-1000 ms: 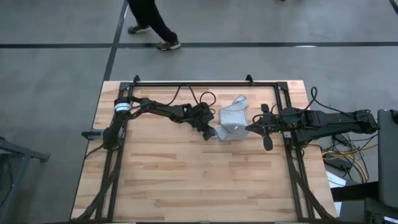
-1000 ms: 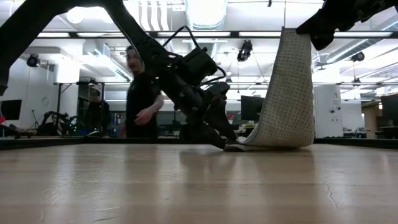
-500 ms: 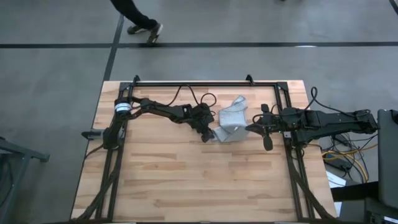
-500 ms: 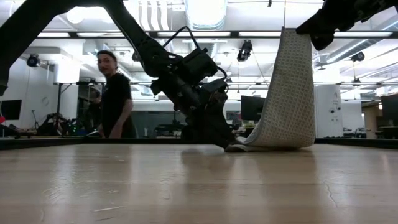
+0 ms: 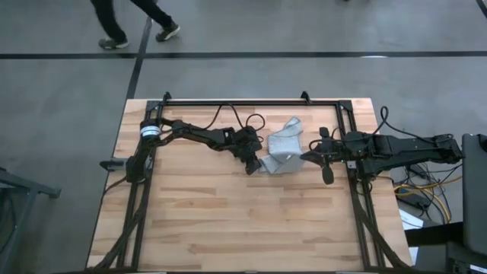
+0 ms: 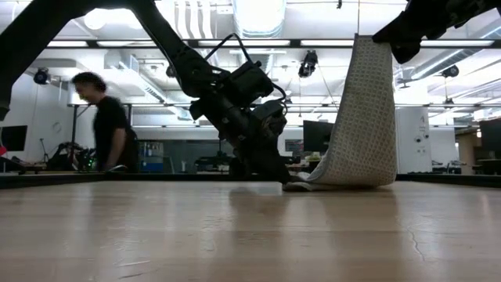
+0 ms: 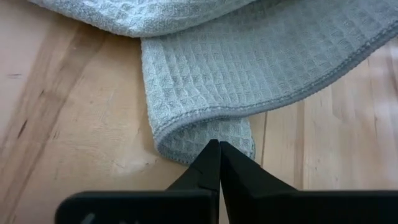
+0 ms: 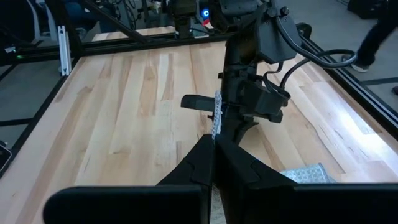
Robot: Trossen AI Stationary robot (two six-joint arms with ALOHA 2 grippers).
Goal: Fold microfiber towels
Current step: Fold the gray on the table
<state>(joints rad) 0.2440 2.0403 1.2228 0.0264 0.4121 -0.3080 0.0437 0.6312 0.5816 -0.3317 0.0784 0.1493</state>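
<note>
**Towel held at two points, one corner up and one corner down**

Table [image 5: 228, 221] first — I see pale wood planks with a black frame around the edges, and both arms reaching in over its far half. On the floor beyond it a person [image 5: 133, 23] shows only as legs in the high view; in the low view the same figure stands in the room behind the table.

Next, the microfiber towel [image 5: 283, 148], light grey-blue with a waffle texture. It sits between the two arms, near the far middle of the table. From the low view it hangs as a tall curtain from above, and its bottom edge bunches on the wood.

My right gripper [image 8: 214, 134] is raised above the table with its fingers pressed together on the towel's top edge — I see a thin strip of the cloth standing up between the tips in the right wrist view.

My left gripper [image 7: 219, 144] is down at the tabletop, just beside the towel's low end. Its fingers are together, and their tips meet on a rolled-over corner of the cloth, which lies flat on the wood there. I cannot tell from the views how much fabric is caught between them.
</note>
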